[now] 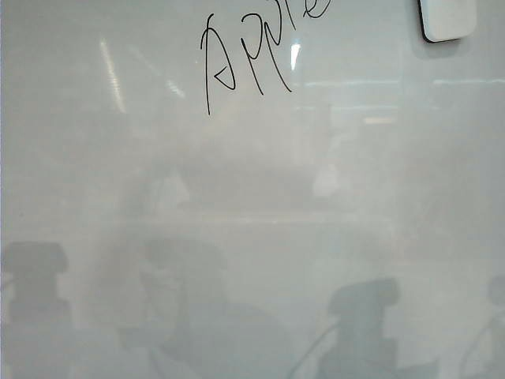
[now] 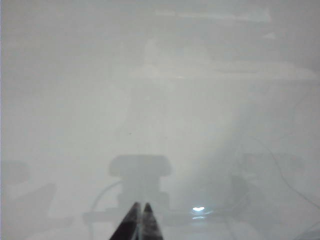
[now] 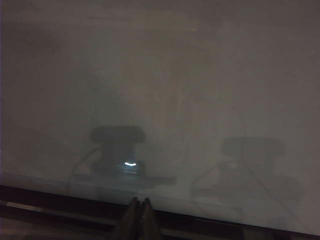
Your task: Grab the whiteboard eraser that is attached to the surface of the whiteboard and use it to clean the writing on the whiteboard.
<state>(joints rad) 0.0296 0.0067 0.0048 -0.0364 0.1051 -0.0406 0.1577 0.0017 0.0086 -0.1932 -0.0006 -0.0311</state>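
- The whiteboard (image 1: 252, 237) fills my exterior view, glossy and pale grey, with faint reflections and shadows of my arms low on its surface.
- The writing (image 1: 252, 55) sits near the top, left of the middle: slanted black marker letters, the last ones cut off by the upper edge of the view.
- The whiteboard eraser (image 1: 448, 20) clings to the board in the top right corner, well apart from the writing and only partly in view; its dark edge shows along its lower side.
- My left gripper (image 2: 138, 222) points at bare board, its fingertips pressed together and holding nothing.
- My right gripper (image 3: 140, 217) is likewise clenched on nothing, its tips just over the dark frame (image 3: 60, 200) along the board's edge.
- Neither gripper is near the eraser or the writing.
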